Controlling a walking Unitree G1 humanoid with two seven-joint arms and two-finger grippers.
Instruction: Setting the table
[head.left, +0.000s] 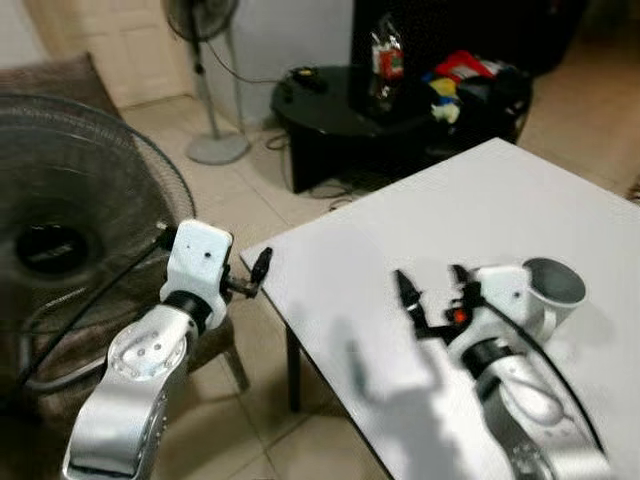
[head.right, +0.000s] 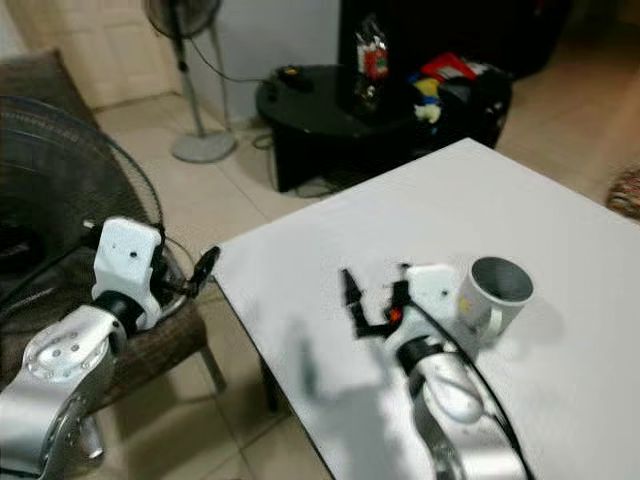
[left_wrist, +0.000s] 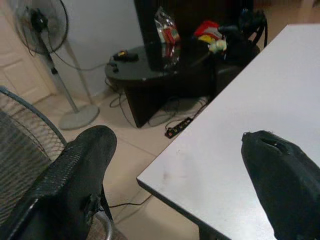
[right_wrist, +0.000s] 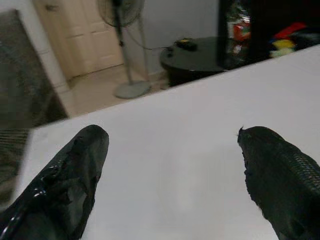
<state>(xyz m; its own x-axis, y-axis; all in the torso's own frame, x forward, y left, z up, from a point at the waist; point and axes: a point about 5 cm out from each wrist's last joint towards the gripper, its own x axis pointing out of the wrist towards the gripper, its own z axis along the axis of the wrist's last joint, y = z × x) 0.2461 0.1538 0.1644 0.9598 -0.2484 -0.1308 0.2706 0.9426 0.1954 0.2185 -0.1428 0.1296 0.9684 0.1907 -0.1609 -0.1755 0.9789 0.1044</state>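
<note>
The right gripper is hovering over the plain white rectangular desk, its two black fingers spread apart with nothing between them, as the right wrist view confirms. The left gripper is hanging just off the desk's near corner, beside the dark mesh guard of a floor fan; its jaws are likewise standing apart and empty.

The task's thing, a light grey ceramic mug, is standing upright on the desk, just beside the right wrist housing and behind the fingertips rather than ahead of them. Its long axis is running vertically, mouth opening upward toward the camera, grey hollow plainly showing. A handle seems to be sitting on the side nearest the arm, though the wrist is partly covering it, so I cannot tell its exact direction.

Judging the step in hand as turning away from the desk and leaving the mug standing: the fingers are pointing away from it, toward the desk's far-left edge, so the arm would probably do best keeping clear of the mug as it leaves. Swinging sideways risks knocking the mug over with the wrist housing.

Beyond the desk, a low black round table is carrying packets and toys.
</note>
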